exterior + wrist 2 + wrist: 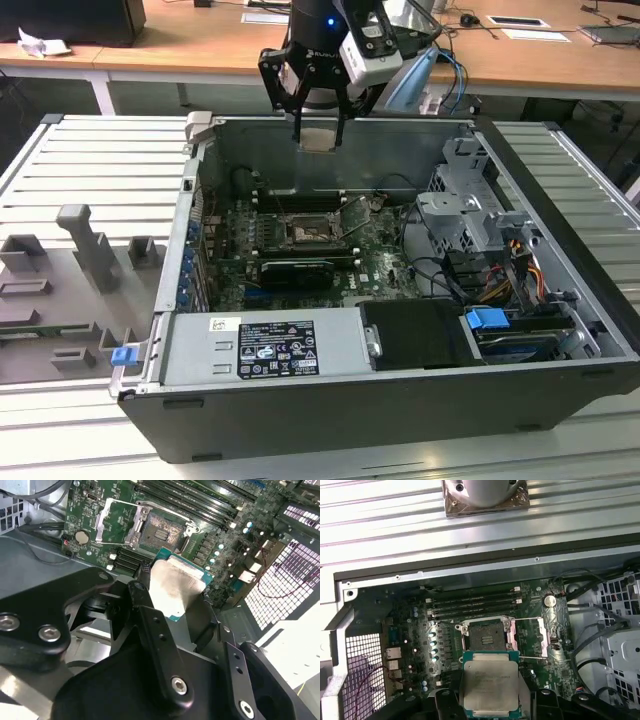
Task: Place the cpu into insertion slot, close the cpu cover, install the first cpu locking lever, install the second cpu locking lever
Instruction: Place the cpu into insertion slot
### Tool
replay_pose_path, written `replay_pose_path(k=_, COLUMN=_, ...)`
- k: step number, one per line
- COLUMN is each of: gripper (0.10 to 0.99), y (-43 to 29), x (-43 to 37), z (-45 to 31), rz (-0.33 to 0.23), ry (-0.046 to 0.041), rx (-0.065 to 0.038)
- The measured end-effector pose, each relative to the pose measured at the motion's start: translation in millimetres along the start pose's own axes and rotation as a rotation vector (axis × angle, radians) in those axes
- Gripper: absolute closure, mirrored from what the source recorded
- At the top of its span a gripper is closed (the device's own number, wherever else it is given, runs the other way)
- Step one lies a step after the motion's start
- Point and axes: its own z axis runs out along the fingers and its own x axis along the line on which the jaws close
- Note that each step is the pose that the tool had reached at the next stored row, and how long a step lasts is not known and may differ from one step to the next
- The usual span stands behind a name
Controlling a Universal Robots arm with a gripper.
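Cpu (490, 685) pinched flat in the gripper (319, 138), jaws closed on its edges, hanging well above the slot (487, 637), which sits bare with the cover (106, 510) swung back. Danger, I'd say: any tilt or offset going down bends socket pins, or the chip slips free.

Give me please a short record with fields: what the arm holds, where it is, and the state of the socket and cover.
gripper: above the open computer case, jaws shut on the cpu
cpu: held in the air, not yet seated
insertion slot: empty, inside the computer case
cpu cover: swung open beside the slot
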Motion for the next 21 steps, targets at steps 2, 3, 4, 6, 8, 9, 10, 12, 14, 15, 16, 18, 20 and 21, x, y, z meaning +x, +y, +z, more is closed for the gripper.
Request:
replay_pose_path(k=2, gripper=0.557, y=0.0, x=0.0, z=0.1, rz=0.03, ry=-0.0026, rx=-0.001)
replay_pose_path(k=3, gripper=0.557, y=0.0, x=0.0, z=0.1, rz=0.04, ry=-0.0035, rx=-0.001)
replay_pose_path(k=4, gripper=0.557, y=0.0, x=0.0, z=0.2, rz=0.05, ry=-0.0044, rx=-0.001)
replay_pose_path(k=6, gripper=0.557, y=0.0, x=0.0, z=0.2, rz=0.067, ry=-0.0059, rx=-0.001)
replay_pose_path(k=8, gripper=0.557, y=0.0, x=0.0, z=0.2, rz=0.078, ry=-0.0069, rx=-0.001)
replay_pose_path(k=9, gripper=0.557, y=0.0, x=0.0, z=0.3, rz=0.083, ry=-0.0074, rx=-0.001)
replay_pose_path(k=10, gripper=0.557, y=0.0, x=0.0, z=0.3, rz=0.091, ry=-0.008, rx=-0.002)
replay_pose_path(k=12, gripper=0.557, y=-0.1, x=0.0, z=0.3, rz=0.107, ry=-0.0094, rx=-0.002)
replay_pose_path(k=14, gripper=0.557, y=-0.1, x=0.0, z=0.4, rz=0.12, ry=-0.0106, rx=-0.002)
replay_pose_path(k=15, gripper=0.557, y=-0.1, x=0.0, z=0.4, rz=0.123, ry=-0.011, rx=-0.002)
replay_pose_path(k=16, gripper=0.557, y=-0.1, x=0.0, z=0.4, rz=0.128, ry=-0.0113, rx=-0.002)
replay_pose_path(k=18, gripper=0.557, y=-0.1, x=0.0, z=0.5, rz=0.143, ry=-0.0127, rx=-0.003)
replay_pose_path(k=20, gripper=0.557, y=-0.1, x=0.0, z=0.5, rz=0.159, ry=-0.0141, rx=-0.003)
replay_pose_path(k=21, gripper=0.557, y=-0.1, x=0.0, z=0.6, rz=0.174, ry=-0.0154, rx=-0.003)
